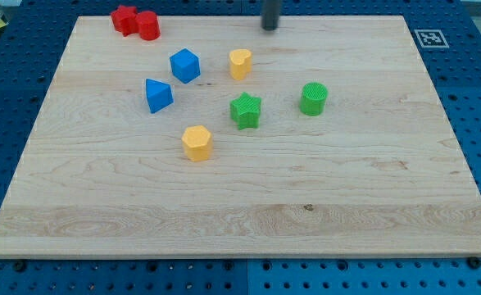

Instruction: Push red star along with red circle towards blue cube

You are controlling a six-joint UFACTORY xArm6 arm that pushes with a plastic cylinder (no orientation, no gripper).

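The red star [124, 19] and the red circle [148, 25] sit touching each other at the view's top left corner of the wooden board [240, 205]. The blue cube [184, 65] lies below and to the right of them, apart from both. My tip [269, 27] is at the view's top centre, well to the right of the red pair and up and right of the blue cube, touching no block.
A blue triangular block [158, 95] lies below left of the cube. A yellow heart-like block [240, 63], a green star [246, 111], a green cylinder [314, 98] and a yellow hexagon [197, 142] sit around the middle. A marker tag [429, 38] is at the top right.
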